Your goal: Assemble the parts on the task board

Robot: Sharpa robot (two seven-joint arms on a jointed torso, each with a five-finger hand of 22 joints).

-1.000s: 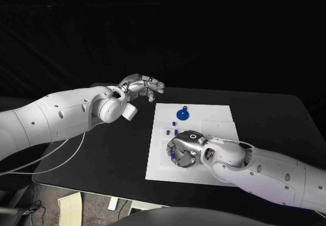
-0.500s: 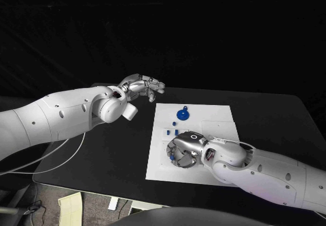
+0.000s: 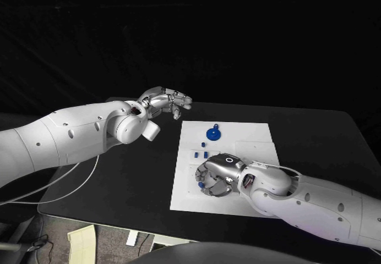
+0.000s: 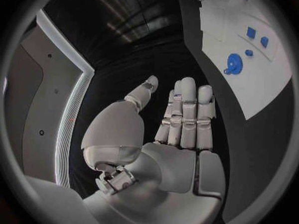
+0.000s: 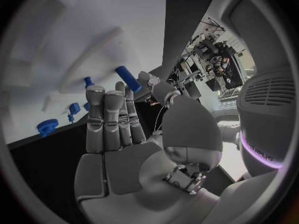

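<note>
1. My right hand [image 3: 213, 177] is hovering low over the task board's [image 3: 238, 132] near end, fingers apart, holding nothing.
2. A blue cylinder part [image 5: 127, 78] is standing upright on the board just past my fingertips [image 5: 95, 92].
3. The round blue part [image 3: 213, 133] and small blue pieces [image 3: 203, 146] are lying farther out; I'm judging assembly barely begun.
4. My left hand [image 3: 167, 101] is idling off the board, open and unloaded, above the bench [image 3: 317, 132].
</note>
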